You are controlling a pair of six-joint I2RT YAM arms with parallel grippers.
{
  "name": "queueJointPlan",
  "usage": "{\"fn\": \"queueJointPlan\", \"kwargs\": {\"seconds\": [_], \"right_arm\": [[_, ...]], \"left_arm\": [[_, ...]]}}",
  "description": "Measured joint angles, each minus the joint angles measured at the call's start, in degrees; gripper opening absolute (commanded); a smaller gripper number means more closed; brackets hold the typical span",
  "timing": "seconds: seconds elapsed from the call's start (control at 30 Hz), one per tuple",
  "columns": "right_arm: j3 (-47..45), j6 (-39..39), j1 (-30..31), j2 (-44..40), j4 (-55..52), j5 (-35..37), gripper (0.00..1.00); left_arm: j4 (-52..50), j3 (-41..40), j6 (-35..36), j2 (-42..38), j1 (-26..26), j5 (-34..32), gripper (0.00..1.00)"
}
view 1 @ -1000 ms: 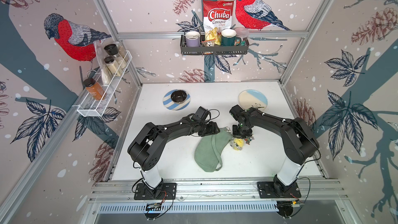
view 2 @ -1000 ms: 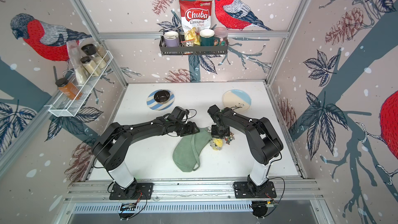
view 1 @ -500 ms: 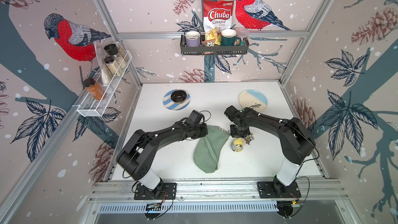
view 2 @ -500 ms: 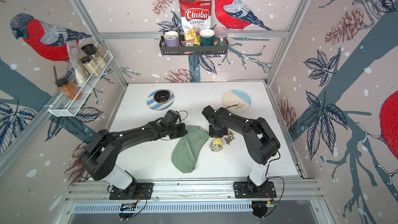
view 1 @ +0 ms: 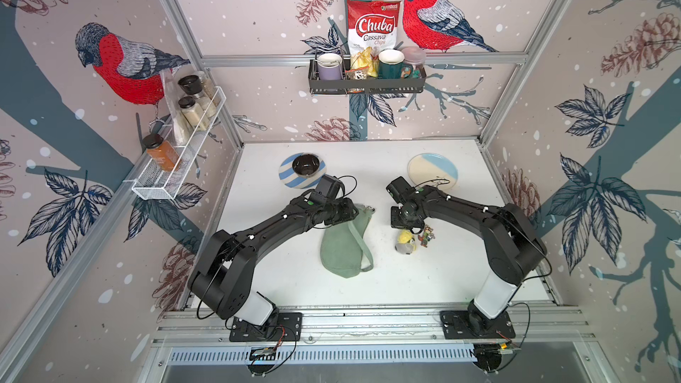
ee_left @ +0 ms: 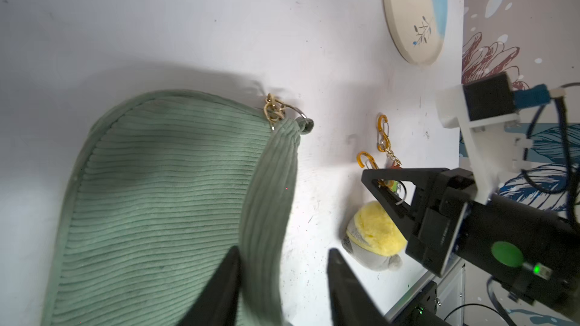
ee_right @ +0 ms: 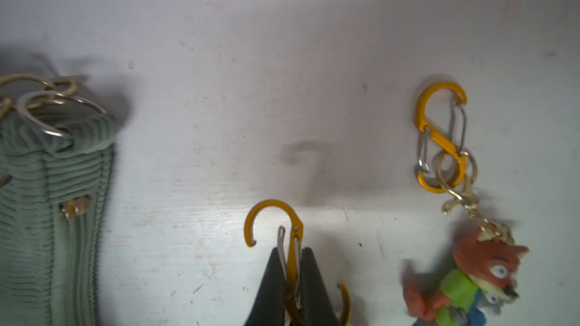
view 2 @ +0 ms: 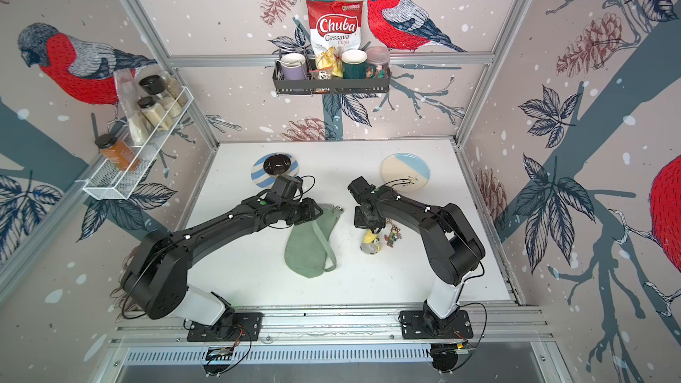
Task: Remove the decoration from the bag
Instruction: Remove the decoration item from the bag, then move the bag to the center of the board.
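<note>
The sage-green bag [view 1: 344, 248] [view 2: 309, 248] lies mid-table, its metal rings [ee_right: 47, 105] bare. My left gripper [ee_left: 284, 250] [view 1: 350, 215] is open at the bag's far end, with the strap [ee_left: 266, 202] running loose between its jaws. My right gripper [ee_right: 291, 250] [view 1: 405, 221] is shut on the orange carabiner [ee_right: 282, 224] of the decoration, a yellow plush [view 1: 405, 241] [ee_left: 373, 233], which lies clear of the bag. A fox figure [ee_right: 470, 277] [view 1: 426, 234] with its own orange carabiner [ee_right: 439, 136] lies beside it on the table.
A striped plate with a dark bowl [view 1: 302, 171] sits at the back left, just behind my left wrist. A cream and blue plate [view 1: 432, 171] [ee_left: 417, 10] lies at the back right. Wall shelves with jars [view 1: 184, 130] and mugs [view 1: 365, 75] hang above.
The bag has slid a little to the left, away from the plush. My left arm drew back and returned to the bag's far end. The right gripper kept its hold on the carabiner.
</note>
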Motion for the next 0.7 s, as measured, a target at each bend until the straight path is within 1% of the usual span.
{"fn": "queueJointPlan", "kwargs": {"seconds": [0.1,0.2,0.23,0.27,0.37,0.43,0.5,0.6,0.7], "right_arm": [[-2.8,1.11,1.09,-4.0,2.14,-1.73,0.0],[-5.51,2.23,2.54,-9.55,3.1,-3.1,0.0],[-6.01,2.25,3.26,-11.43,3.26,-3.26,0.0],[-6.23,2.27,3.98,-13.0,3.3,-3.72,0.0],[-6.03,2.29,6.45,-17.03,3.28,-4.92,0.0],[-4.76,2.29,7.87,-18.53,3.02,-6.01,0.0],[-2.84,2.4,9.01,-19.04,3.04,-7.1,0.0],[-0.61,3.26,10.14,-18.78,3.74,-9.16,0.0],[0.59,4.11,10.45,-18.05,4.96,-10.71,0.0]], "left_arm": [[-5.55,1.62,2.14,-3.67,0.28,-2.23,0.63],[-10.84,0.76,3.67,-6.1,0.96,-6.01,0.71],[-11.76,-0.57,4.09,-6.51,1.22,-7.3,0.75],[-12.35,-2.64,4.07,-6.75,1.66,-8.39,0.76],[-11.74,-9.03,2.97,-5.57,3.1,-10.86,0.76],[-8.98,-11.02,2.67,-2.8,3.39,-11.23,0.75],[-3.52,-10.75,2.49,1.86,3.06,-10.49,0.74],[3.17,-6.16,2.12,10.16,-0.02,-10.84,0.73],[9.94,0.61,2.27,17.79,-4.87,-8.24,0.71]]}}
